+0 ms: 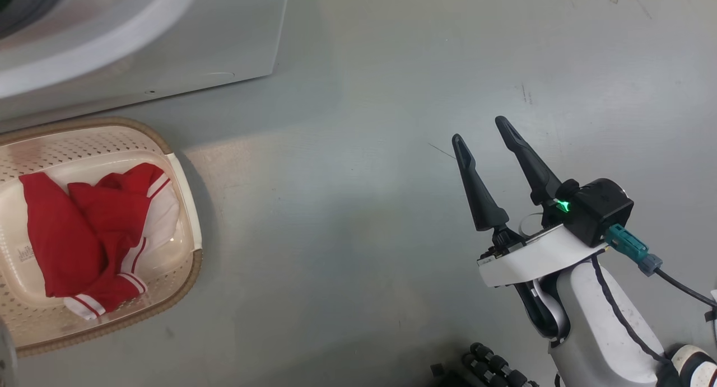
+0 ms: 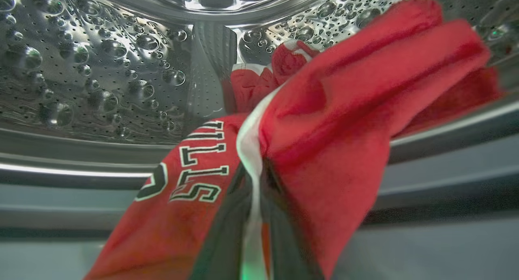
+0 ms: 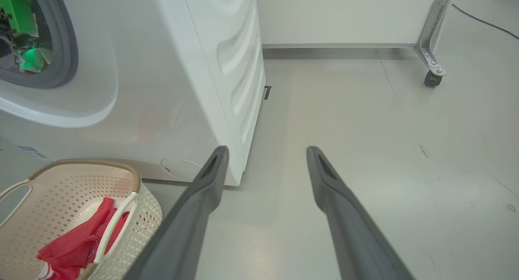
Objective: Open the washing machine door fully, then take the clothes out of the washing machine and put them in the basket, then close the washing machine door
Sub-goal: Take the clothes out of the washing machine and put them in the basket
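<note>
A red jersey [image 2: 324, 122] with white trim and outlined lettering hangs at the mouth of the drum [image 2: 101, 69], clamped in the fingers of the left gripper [image 2: 254, 178]. More red, white-striped clothes [image 1: 84, 230] lie in the basket [image 1: 187, 208] on the left. The right gripper [image 1: 478, 129] hovers spread and empty above the floor [image 1: 364, 208].

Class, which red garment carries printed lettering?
The jersey pinched by the left gripper; the bundle deeper in the drum and the clothes in the basket show no lettering.
</note>
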Robot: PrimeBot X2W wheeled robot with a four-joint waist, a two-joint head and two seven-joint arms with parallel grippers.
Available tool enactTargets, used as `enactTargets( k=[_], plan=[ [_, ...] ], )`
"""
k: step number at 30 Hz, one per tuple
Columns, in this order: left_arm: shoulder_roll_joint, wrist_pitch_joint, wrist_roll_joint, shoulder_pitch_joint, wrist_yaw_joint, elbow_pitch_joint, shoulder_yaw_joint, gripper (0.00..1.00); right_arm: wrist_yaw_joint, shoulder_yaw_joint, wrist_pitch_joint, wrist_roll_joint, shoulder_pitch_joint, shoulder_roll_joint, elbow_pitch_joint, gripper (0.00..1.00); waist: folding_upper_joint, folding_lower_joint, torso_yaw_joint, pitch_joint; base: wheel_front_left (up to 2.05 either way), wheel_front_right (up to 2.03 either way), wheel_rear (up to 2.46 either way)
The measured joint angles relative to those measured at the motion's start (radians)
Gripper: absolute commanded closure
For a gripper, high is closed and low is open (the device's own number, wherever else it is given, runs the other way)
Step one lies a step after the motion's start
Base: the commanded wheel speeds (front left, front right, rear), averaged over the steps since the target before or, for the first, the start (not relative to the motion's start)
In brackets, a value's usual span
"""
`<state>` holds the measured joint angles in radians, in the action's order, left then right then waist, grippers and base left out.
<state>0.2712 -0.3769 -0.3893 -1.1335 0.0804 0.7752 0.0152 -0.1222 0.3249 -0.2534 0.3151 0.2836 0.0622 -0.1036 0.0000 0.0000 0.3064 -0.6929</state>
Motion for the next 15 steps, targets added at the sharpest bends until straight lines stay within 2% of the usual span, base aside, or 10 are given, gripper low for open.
enactTargets(
  k=[15],
  plan=[
    [-0.014, 0.063, -0.007, -0.008, 0.013, 0.082, -0.003, 1.00, 0.000, -0.012, 0.000, -0.002, 0.014, 0.000, -0.014, 0.00, 0.0000, 0.0000, -0.019, 0.025, 0.00, 0.00, 0.00]
  ],
)
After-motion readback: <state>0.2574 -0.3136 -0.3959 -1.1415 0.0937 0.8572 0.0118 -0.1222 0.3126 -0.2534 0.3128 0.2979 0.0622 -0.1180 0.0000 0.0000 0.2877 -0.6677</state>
